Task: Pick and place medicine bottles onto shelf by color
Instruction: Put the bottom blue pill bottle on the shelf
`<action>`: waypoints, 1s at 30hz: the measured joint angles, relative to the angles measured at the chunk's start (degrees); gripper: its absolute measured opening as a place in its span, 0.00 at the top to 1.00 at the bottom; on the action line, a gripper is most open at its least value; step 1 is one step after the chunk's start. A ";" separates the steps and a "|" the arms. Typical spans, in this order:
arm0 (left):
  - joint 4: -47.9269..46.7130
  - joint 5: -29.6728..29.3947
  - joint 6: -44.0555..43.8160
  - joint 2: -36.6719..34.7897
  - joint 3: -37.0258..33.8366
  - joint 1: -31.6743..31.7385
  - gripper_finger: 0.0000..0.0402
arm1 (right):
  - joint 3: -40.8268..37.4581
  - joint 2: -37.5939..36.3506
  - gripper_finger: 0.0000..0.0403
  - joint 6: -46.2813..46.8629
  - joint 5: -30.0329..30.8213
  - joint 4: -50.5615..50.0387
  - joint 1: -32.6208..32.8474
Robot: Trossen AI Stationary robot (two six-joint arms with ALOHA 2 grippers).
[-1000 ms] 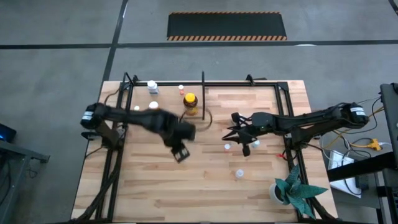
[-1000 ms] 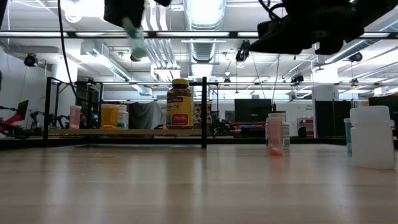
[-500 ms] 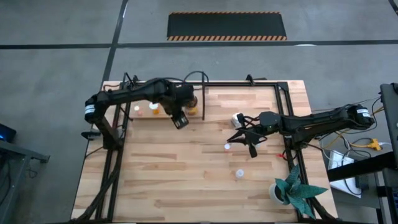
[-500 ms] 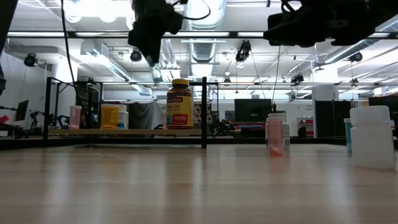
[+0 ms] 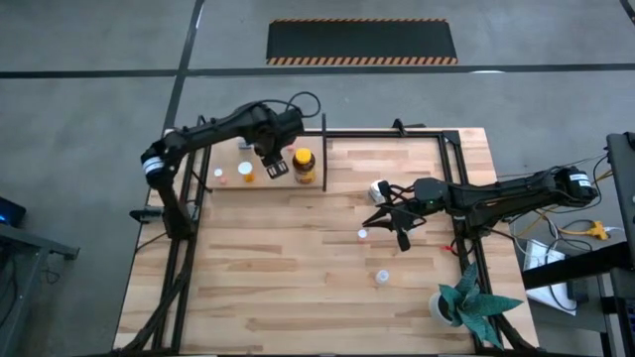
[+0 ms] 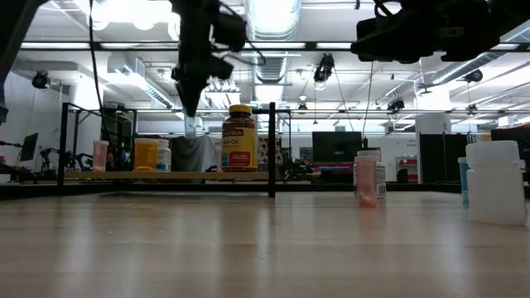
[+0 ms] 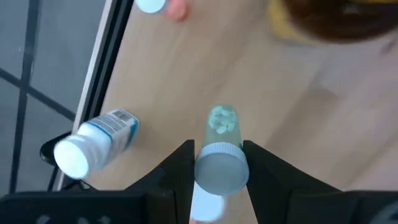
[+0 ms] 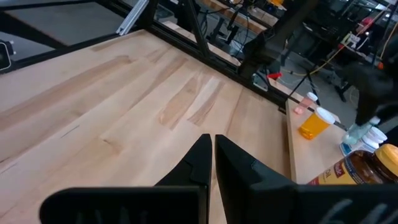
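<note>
My left gripper [image 5: 274, 165] is over the shelf's left half [image 6: 166, 175], shut on a pale, clear bottle [image 7: 219, 146] with a white cap. That bottle also shows in the low view [image 6: 192, 126]. The amber jar [image 5: 304, 165] stands on the shelf next to the divider post [image 6: 272, 149]. An orange bottle [image 5: 245, 174], a pink one [image 6: 100, 155] and a white one [image 6: 163, 155] stand further left. A white bottle with a blue label [image 7: 94, 140] stands upright on the shelf, left of the gripper. My right gripper [image 5: 390, 215] is shut and empty above the table's right half. My left gripper pinches the pale bottle between its two fingers [image 7: 182, 163], on the sides of its cap end [image 7: 219, 169]. The fingers come from above and point down. The bottle hangs below them, roughly upright and bottom down, clear of the shelf board, with pills showing at its bottom [image 7: 221, 120].
Loose small bottles stand on the table near my right gripper: a white one [image 5: 378, 188], one [image 5: 363, 234] and one [image 5: 382, 277]. In the low view a pink bottle [image 6: 365, 180] and a white one [image 6: 495, 182] stand at right. A potted green plant [image 5: 464, 302] is at the near right corner.
My left gripper has carried the pale bottle from the middle of the table toward the far edge and a little left, to above the shelf's left half beside the amber jar. It has stayed shut on the bottle.
</note>
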 joint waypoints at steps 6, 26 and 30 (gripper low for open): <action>2.11 -2.87 5.71 5.84 0.44 4.06 0.74 | 0.00 0.02 0.97 0.39 0.02 -0.22 0.02; 8.89 -0.73 6.02 8.93 -0.10 12.22 0.74 | 0.00 0.05 0.97 0.85 0.02 -0.66 0.00; 10.10 -0.67 6.03 8.99 -0.17 12.20 0.74 | -0.01 0.05 0.97 1.01 0.02 -0.68 0.00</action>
